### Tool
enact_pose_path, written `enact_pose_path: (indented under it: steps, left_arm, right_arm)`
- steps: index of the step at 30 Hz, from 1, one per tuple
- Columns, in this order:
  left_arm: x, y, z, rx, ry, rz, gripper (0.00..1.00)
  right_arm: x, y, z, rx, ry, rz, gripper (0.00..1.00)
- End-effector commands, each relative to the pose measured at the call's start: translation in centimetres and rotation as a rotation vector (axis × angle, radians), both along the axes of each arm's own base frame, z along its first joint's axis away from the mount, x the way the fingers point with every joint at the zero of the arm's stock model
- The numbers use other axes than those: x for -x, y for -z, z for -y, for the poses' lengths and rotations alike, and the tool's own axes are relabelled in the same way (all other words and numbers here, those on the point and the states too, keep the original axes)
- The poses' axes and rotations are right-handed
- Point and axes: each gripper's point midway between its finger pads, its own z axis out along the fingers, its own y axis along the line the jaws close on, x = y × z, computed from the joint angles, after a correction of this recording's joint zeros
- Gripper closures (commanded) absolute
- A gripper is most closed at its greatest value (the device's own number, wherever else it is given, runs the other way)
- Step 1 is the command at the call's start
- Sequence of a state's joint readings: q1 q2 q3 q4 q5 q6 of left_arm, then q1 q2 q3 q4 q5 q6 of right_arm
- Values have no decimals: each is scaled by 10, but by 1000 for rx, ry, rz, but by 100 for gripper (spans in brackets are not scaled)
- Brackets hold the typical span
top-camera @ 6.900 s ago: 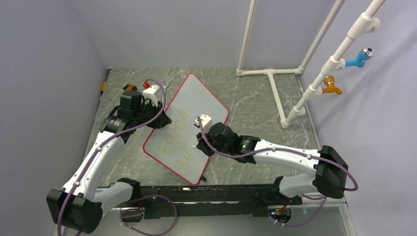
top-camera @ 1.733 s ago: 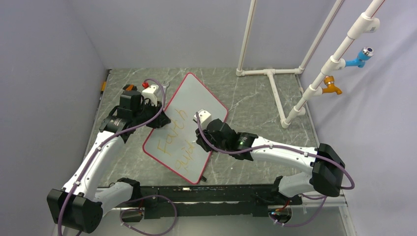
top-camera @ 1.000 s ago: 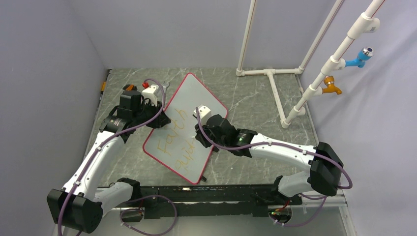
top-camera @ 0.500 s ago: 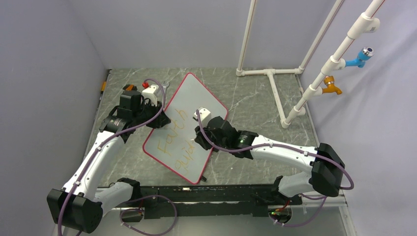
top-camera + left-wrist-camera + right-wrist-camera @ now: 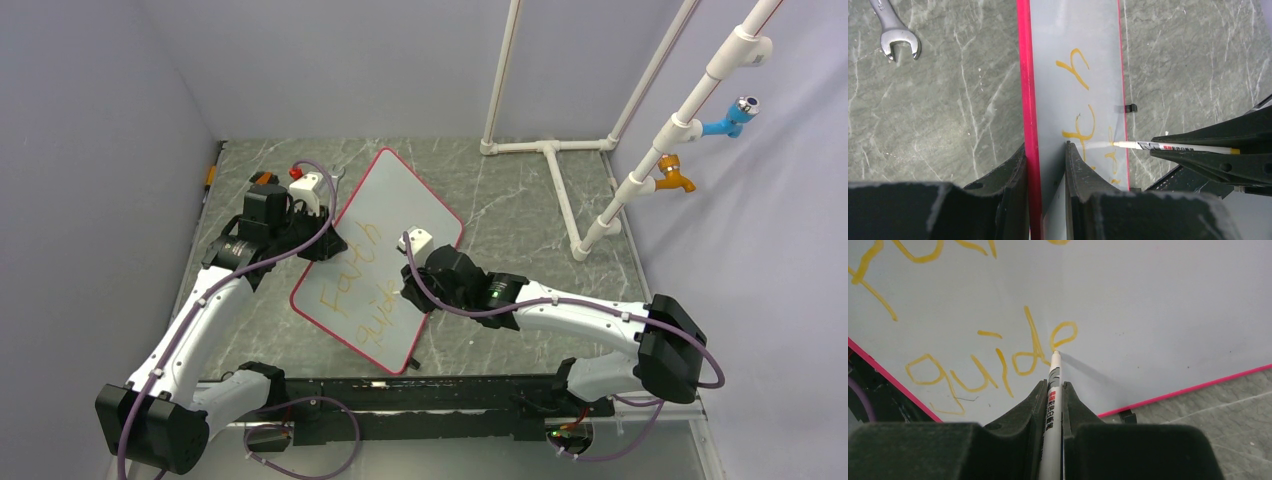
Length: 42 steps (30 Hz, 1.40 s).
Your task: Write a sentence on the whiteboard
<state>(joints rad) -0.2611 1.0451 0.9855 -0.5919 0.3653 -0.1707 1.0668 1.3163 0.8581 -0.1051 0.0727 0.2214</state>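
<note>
Since the frame some seven seconds back, the lower line of the sentence [image 5: 365, 290] has grown from "gu" to "guide", and against half a second ago my right claw [image 5: 1053, 385] has shifted slightly in the top view.

Right now that claw is clamping a slim white marker [image 5: 1052, 412] between its two black fingers. The marker is pointing up the middle of the right wrist view, and its tip is touching the bottom of the "e" loop. Yellow-orange letters are spreading from there toward the left of that frame, with part of "Faith" showing along the top edge.

My left claw [image 5: 1044, 150] is pinching the red rim of the whiteboard [image 5: 390, 205], one finger on each side of the edge. In the top view the whiteboard is being held diagonally, tilted up off the grey marbled table [image 5: 520, 215], between my two arms.

A small black clip [image 5: 1130, 108] is sitting on the board's far rim, right of centre in the left wrist view. A steel wrench [image 5: 898, 37] is lying on the table at the upper left of the same view, well apart from the board.
</note>
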Motion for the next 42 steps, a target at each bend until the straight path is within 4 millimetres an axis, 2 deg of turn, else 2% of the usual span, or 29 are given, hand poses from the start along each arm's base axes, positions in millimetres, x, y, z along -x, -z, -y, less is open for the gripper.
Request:
enact_pose_path:
  steps: [1,10,19,26,42]
  left_arm:
    - [-17,-1,-19,-137,-19,112,100]
    - [-17,-2,-19,-136,-17,114,100]
    - [-16,-2,-20,-136,-19,119,100]
    - [-15,-4,-20,-132,-18,126,100]
    - [-14,-4,-19,-129,-17,124,100]
  right_arm:
    - [0,12,8,36,34,-9,100]
    - [-11,5,12,58,75,26,100]
    - [-30,-34,13,22,117,102,100]
    - [-44,-54,18,-48,134,109,100]
    - [-60,-61,16,-153,95,61,100]
